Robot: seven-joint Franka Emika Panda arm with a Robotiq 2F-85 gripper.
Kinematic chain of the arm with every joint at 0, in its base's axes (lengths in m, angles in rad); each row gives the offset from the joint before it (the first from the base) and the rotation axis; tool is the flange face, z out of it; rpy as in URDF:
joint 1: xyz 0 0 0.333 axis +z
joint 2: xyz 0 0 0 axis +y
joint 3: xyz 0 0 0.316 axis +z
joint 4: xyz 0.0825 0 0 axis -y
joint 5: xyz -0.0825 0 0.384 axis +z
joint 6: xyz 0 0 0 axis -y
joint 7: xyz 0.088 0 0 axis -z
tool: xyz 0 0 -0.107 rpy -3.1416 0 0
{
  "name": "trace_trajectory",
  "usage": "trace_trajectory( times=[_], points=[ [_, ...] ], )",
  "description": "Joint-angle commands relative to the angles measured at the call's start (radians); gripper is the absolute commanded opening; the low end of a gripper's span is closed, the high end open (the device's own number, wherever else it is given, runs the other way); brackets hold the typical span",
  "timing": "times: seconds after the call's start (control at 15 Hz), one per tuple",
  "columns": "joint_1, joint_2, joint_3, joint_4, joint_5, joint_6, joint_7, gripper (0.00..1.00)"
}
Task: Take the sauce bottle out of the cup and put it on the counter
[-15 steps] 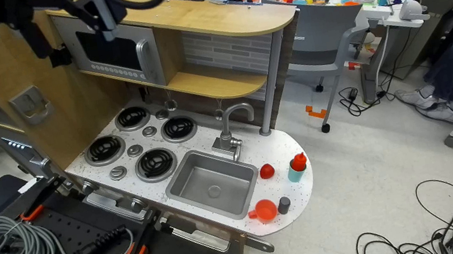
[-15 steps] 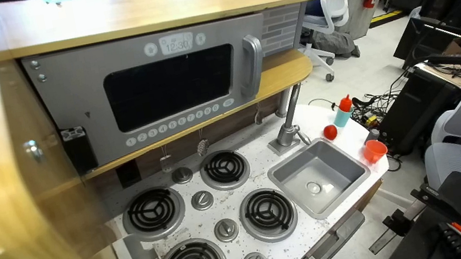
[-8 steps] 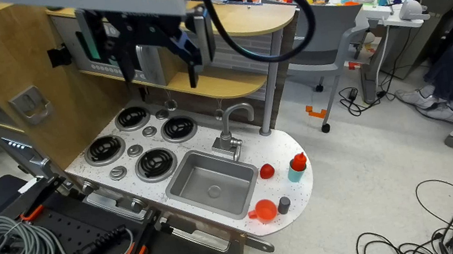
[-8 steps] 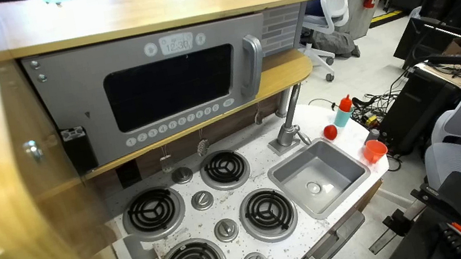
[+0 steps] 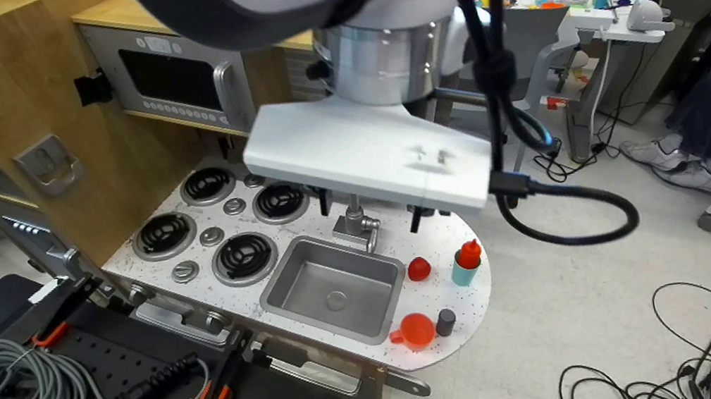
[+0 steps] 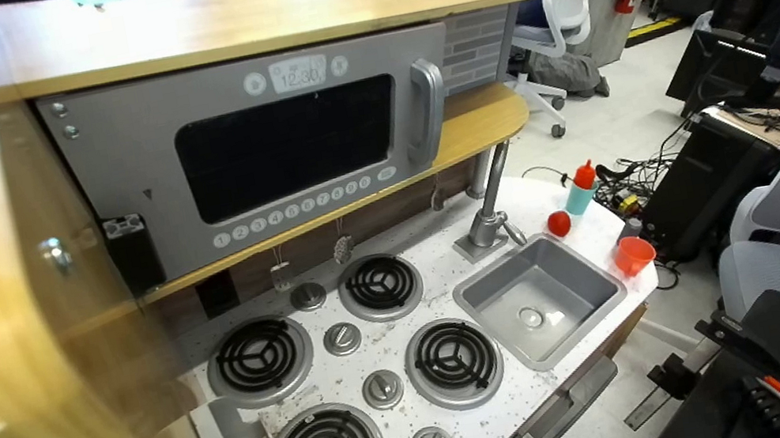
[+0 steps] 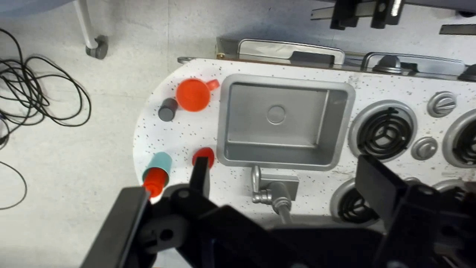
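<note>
The red sauce bottle (image 5: 469,253) stands in the teal cup (image 5: 464,275) near the rounded end of the white counter (image 5: 438,295); only its upper part shows above the rim. Bottle (image 6: 584,175) and cup (image 6: 579,200) also show in an exterior view. In the wrist view the bottle (image 7: 155,180) and cup (image 7: 161,162) lie left of the fingers. My gripper (image 7: 284,159) is open and empty, high above the faucet and sink. In an exterior view the gripper (image 5: 369,211) is mostly hidden by the white wrist housing; only dark fingertips show below it.
A red round item (image 5: 418,269) sits between sink (image 5: 334,292) and cup. An orange mug (image 5: 417,330) and a dark grey cylinder (image 5: 445,321) stand at the front end. The faucet (image 7: 279,193) rises under the gripper. A grey post (image 5: 427,134) and shelf unit (image 6: 485,123) stand behind.
The arm has swung from in front of the microwave to the right in an exterior view, over the faucet. The gripper stays open. The bottle, cup and other counter items have not moved.
</note>
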Motion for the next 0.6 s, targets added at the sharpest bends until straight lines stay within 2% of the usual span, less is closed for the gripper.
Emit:
trace_trajectory(
  times=[0.0, 0.33, 0.53],
  points=[
    [-0.103, 0.149, 0.033, 0.102, 0.060, 0.042, -0.038, 1.00],
    [-0.218, 0.285, 0.072, 0.200, 0.073, 0.102, -0.006, 1.00],
    [-0.264, 0.354, 0.089, 0.261, 0.063, 0.154, 0.049, 1.00]
  ],
)
